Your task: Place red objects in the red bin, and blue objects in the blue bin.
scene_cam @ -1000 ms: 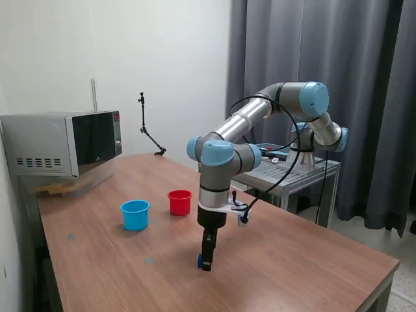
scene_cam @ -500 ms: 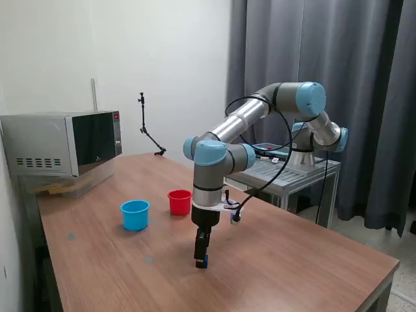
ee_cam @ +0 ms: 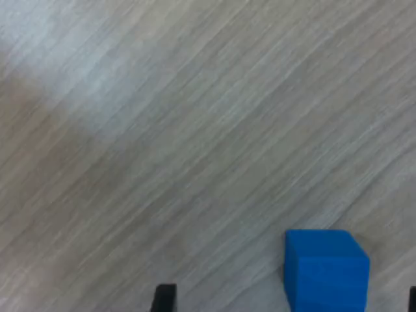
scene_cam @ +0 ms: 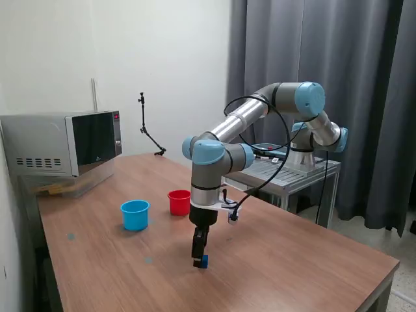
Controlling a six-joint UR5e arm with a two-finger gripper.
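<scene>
Looking down, you see your gripper (scene_cam: 198,258) spread wide just above the wooden table (scene_cam: 292,266), with a blue cube (ee_cam: 325,270) sitting between its fingers. Your blue cup (scene_cam: 135,214) and red cup (scene_cam: 179,202) stand side by side, well apart from it.

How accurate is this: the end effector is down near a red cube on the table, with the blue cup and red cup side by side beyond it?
One thing is wrong: the cube is blue, not red. The wrist view shows this plainly. The rest holds: in the exterior view the end effector is down by it on the table, with the blue cup and red cup side by side beyond.
</scene>
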